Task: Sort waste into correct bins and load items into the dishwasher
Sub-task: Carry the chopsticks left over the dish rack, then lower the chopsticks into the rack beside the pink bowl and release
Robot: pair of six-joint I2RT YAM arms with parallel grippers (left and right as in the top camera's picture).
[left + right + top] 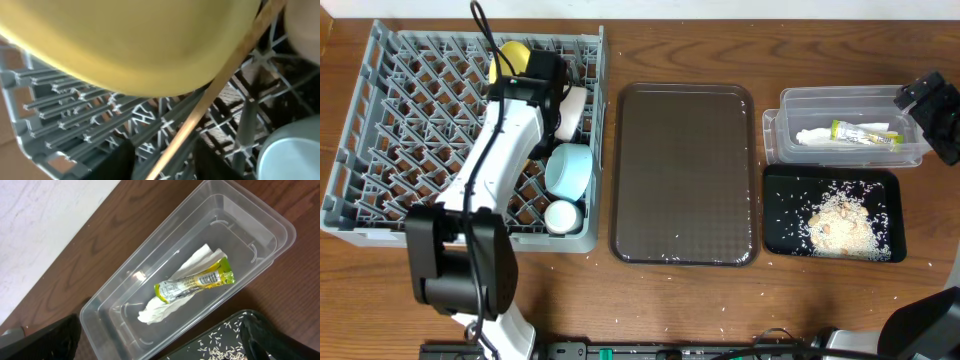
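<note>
Inside the grey dishwasher [380, 120] my left gripper [535, 65] hangs beside the upright yellow plate [512, 52]. In the left wrist view the plate [130, 45] fills the top. A thin wooden chopstick [225, 75] slants down between the left gripper's [167, 156] parted fingers and touches neither one. The blue bowl [568, 168], white bowl [572, 112] and small cup [562, 216] stand in the rack. My right gripper [930, 97] hovers open and empty over the clear tub [790, 105], which holds the napkin [160, 307] and wrapper [195, 282]. Rice [842, 222] lies in the black tray [780, 215].
A flat brown serving tray [685, 170] lies between the rack and the bins, with a few rice grains along its front edge. Loose grains are scattered on the wooden table [720, 300] in front. The rack's pegs [65, 115] crowd around the left fingers.
</note>
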